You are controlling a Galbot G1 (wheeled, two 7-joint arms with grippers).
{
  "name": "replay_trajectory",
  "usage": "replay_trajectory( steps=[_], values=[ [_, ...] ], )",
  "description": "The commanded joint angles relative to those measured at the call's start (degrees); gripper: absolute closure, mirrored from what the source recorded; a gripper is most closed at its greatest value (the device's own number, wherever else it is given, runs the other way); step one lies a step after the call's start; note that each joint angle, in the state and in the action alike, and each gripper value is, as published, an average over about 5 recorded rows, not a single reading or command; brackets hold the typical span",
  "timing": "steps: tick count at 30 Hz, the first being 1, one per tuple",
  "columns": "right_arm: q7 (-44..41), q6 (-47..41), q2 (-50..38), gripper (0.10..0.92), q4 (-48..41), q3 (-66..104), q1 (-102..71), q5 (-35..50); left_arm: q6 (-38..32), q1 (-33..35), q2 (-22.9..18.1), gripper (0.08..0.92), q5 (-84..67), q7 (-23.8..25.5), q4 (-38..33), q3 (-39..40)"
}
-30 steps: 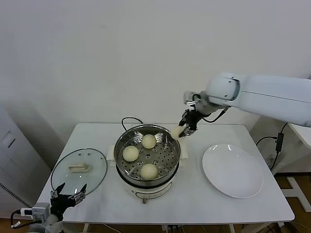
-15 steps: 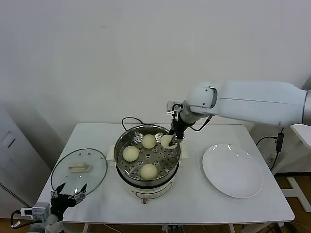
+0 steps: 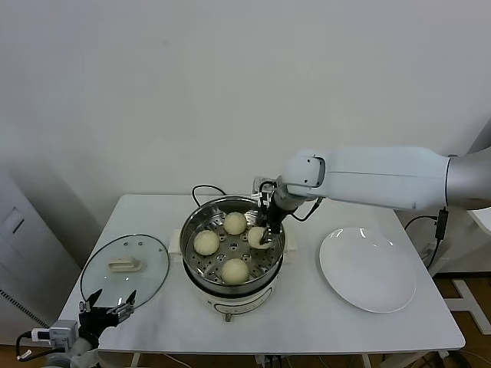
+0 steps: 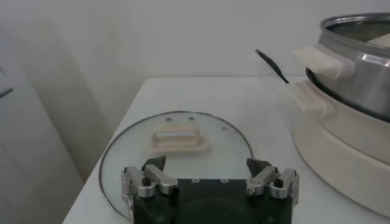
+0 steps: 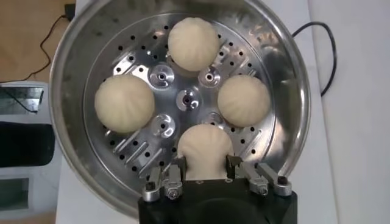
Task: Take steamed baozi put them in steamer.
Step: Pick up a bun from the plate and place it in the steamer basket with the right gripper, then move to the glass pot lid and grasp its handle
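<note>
The steamer [image 3: 186, 232] stands mid-table, and its steel pot [image 5: 72, 72] fills the right wrist view. Three steamed baozi lie on the perforated tray [image 3: 235, 222] [image 3: 205, 241] [image 3: 235, 270]. My right gripper [image 3: 265, 234] reaches down inside the pot at its right side, shut on another baozi [image 5: 205, 149], with a finger pressed against each flank [image 5: 206, 165]. I cannot tell whether that baozi touches the tray. My left gripper [image 3: 107, 303] hangs open and holds nothing at the table's front left corner, just in front of the glass lid [image 4: 207, 167].
A glass lid [image 3: 125, 268] with a cream handle lies flat left of the steamer. A bare white plate [image 3: 368, 268] sits to its right. A black cord [image 3: 203, 189] runs behind the steamer. My right arm stretches across above the plate.
My right gripper has carried the baozi leftward and down, from outside the steamer's right rim into the pot. The left arm has not moved.
</note>
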Motion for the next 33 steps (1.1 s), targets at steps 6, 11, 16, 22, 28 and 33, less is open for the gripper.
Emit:
replay_trajectory(
  steps=[6,11,16,22,28,33],
  values=[
    [1.09,-0.46,0.30,0.457,-0.55,1.09,-3.55,-0.42,-0.02,-0.01,-0.11,0.177,-0.05,0.00,0.22,0.00],
    [-0.55,-0.21,-1.77,0.311,-0.69,3.73,-1.98,-0.17,-0.04,-0.02,-0.22,0.177,-0.05,0.00,0.29,0.01],
    [-2.40,1.47,-7.27,0.210,-0.80,9.15,-0.45,2.01,0.02,-0.27,-0.29,0.177,-0.03,-0.01,0.44,0.03],
    [0.90,8.67,-17.61,0.203,-0.12,19.55,-6.40,7.64,0.34,-1.28,-0.36,0.177,-0.04,-0.10,0.80,-0.02],
    [9.92,18.82,-27.70,0.203,1.35,37.34,-20.63,10.75,0.57,-2.38,-0.05,0.177,-0.06,-0.24,1.26,-0.08],
    [17.85,26.80,-32.14,0.203,3.09,51.11,-34.60,10.62,0.67,-2.87,-0.09,0.177,-0.06,-0.16,1.33,0.09]
  ],
)
